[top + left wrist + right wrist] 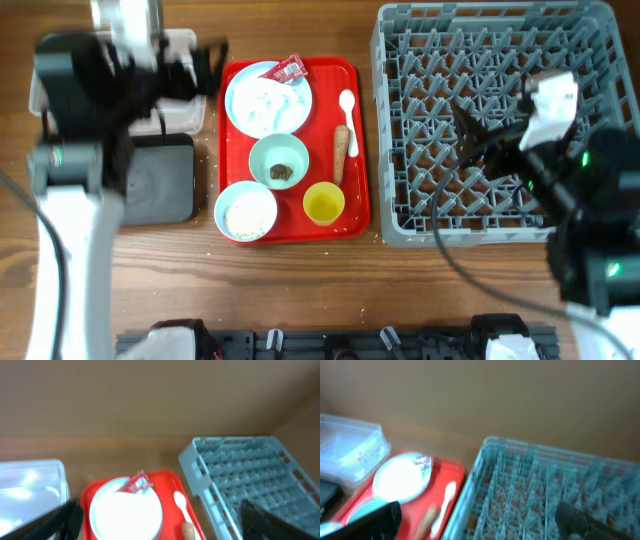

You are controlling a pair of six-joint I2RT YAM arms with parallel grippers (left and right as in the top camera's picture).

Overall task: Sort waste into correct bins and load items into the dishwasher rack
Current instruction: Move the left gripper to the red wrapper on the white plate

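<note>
Currently the red serving tray sits mid-tabletop, holding nearly everything. On its far end the pale blue plate carries crumpled white paper, and the small red wrapper rests at the plate's far rim. Toward the tray's right side lie the white plastic spoon and, just nearer than it, the carrot-like stick. One blue-green bowl in the tray's middle holds the brown food scrap. A second bowl at the near left corner of the tray holds the white rice. The yellow cup stands upright just beside it, at the near edge of the tray.

Along the right edge of the tabletop stands the grey dishwasher rack, with nothing loaded between its pegs. The clear plastic tub is at the far left corner, and the black tray lies just nearer along the left edge.

Over the gap between the tub and the serving tray's far left corner hangs the left gripper. Its fingers stand wide apart in the wrist view, so the jaws are open and empty. The right gripper hovers over the middle of the rack, jaws likewise spread with nothing between them.
</note>
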